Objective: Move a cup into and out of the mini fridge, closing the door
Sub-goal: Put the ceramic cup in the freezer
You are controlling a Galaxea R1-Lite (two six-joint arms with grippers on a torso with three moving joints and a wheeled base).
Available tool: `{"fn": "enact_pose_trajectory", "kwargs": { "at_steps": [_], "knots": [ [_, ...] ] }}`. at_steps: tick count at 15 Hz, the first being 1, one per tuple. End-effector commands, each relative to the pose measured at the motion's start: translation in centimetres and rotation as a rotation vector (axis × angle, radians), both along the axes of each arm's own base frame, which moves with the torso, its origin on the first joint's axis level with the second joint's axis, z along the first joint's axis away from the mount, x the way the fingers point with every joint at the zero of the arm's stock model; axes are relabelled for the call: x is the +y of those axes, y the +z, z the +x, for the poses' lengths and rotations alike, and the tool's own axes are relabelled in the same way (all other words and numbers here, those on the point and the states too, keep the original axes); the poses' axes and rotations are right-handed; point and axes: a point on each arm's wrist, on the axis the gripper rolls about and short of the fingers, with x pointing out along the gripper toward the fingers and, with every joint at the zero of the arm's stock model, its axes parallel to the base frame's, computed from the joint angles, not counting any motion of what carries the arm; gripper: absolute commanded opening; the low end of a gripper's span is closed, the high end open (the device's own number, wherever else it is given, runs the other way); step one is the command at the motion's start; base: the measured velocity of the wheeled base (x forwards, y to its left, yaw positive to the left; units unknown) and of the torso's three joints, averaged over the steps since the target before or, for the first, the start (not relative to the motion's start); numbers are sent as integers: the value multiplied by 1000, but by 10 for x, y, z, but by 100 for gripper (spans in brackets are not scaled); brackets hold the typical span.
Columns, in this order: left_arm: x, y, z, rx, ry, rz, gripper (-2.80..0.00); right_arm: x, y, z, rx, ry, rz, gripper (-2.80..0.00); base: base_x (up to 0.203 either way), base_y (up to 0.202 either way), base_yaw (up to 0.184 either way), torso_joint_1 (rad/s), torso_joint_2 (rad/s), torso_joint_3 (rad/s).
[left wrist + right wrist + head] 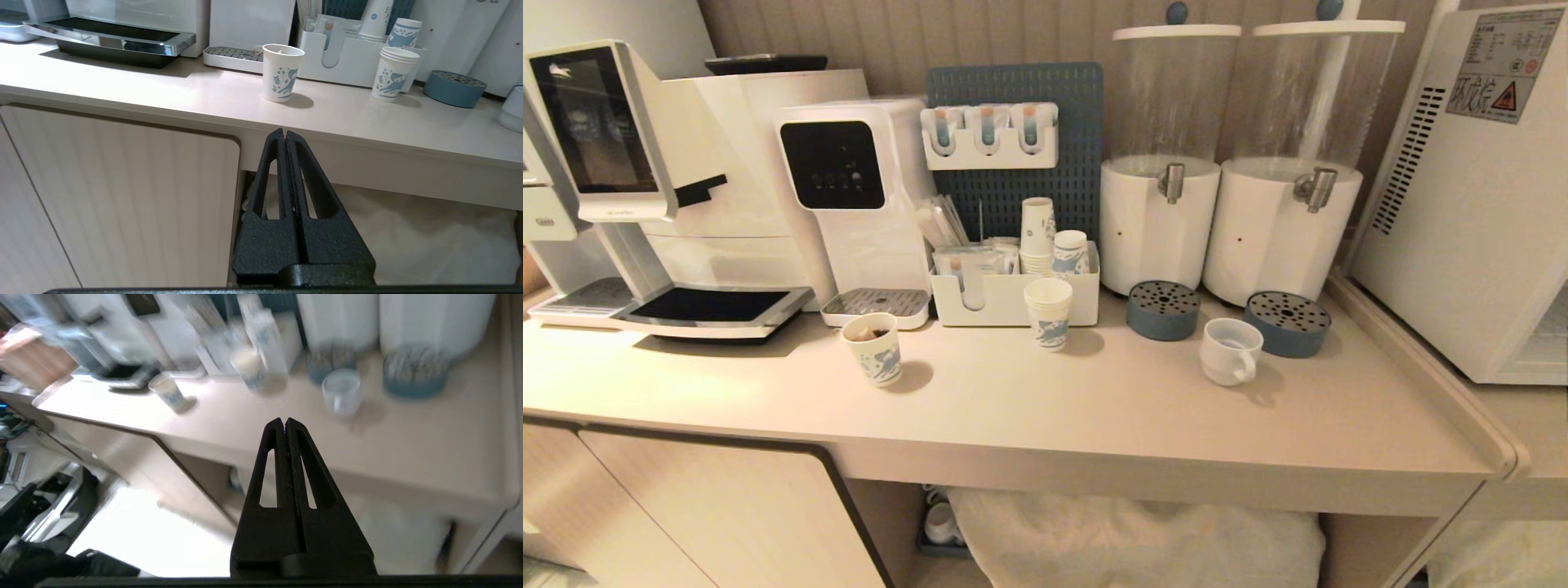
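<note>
Sitting upright on the worktop (1094, 400), the cup (1230, 349) is resting beside a round blue drip tray (1287, 323), looking empty, well apart from the mini fridge (1470, 204) at the right. A paper cup (874, 349) is holding something brown. Both the left claw (284, 133) and right claw (284, 421) are pressing fully closed, gripping nothing, off the worktop's front edge.

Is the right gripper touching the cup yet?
Apart. The right wrist view shows the shut right gripper out over the counter's front edge, with bare countertop between its tips and the cup.
</note>
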Motion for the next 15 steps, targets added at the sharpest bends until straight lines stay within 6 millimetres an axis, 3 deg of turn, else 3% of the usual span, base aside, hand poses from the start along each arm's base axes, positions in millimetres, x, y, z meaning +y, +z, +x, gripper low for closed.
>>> {"fn": "enact_pose_trajectory", "kwargs": {
  "at_steps": [1,3,5,7,8,10,13,15],
  "knots": [
    [0,-11,3,35,-1,-1,-280,27,-8,57,164,-54,-25,-280,0,0,0,0,0,0],
    [0,-11,3,35,-1,-1,-280,26,-24,88,233,-109,38,-280,0,0,0,0,0,0],
    [0,-11,3,34,0,3,-280,10,-53,114,274,-34,94,-280,0,0,0,0,0,0],
    [0,-11,3,35,-1,-1,-280,-5,-104,137,271,181,45,-280,0,0,0,0,0,0],
    [0,-11,3,35,-3,-2,-280,-10,-130,151,228,237,-47,-280,0,0,0,0,0,0],
    [0,-11,3,35,-2,-1,-280,-16,-163,168,110,262,-171,-280,0,0,0,0,0,0],
    [0,-11,3,35,-1,-2,-280,-15,-188,185,5,250,-265,-280,0,0,0,0,0,0],
    [0,-11,3,35,-3,-2,-280,-17,-209,209,-2,218,-289,-280,0,0,0,0,0,0]
  ]
}}
